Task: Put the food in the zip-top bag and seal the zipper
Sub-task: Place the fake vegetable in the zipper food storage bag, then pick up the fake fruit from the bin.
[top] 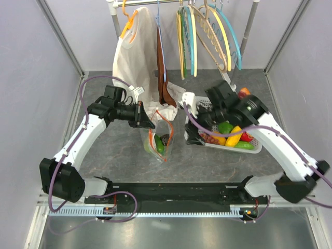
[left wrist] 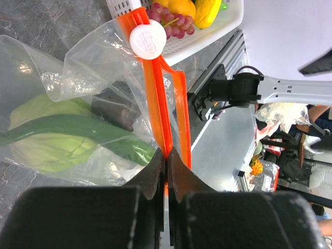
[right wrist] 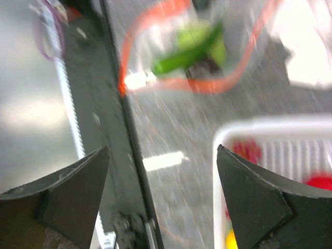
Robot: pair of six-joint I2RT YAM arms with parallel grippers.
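The clear zip-top bag (top: 157, 143) is held up by my left gripper between the arms with its mouth held open. Inside it are a dark green cucumber (left wrist: 78, 132), a pale green leafy vegetable (left wrist: 41, 153) and a dark piece (left wrist: 114, 110). My left gripper (left wrist: 166, 155) is shut on one side of the orange-red zipper (left wrist: 155, 98), below its white slider (left wrist: 148, 40); it also shows in the top view (top: 143, 120). My right gripper (right wrist: 162, 155) is open and empty, over the near-left rim of the white basket (right wrist: 259, 128). This view is blurred. The bag (right wrist: 194, 44) lies ahead of it.
The white slotted basket (top: 190, 99) at the right holds more food: a yellow piece (top: 233, 136), red, green ones, and purple grapes (left wrist: 171, 23). A white garment (top: 134, 57) and coloured hangers (top: 207, 36) hang on a rail behind. The black base rail (top: 176, 192) runs along the near edge.
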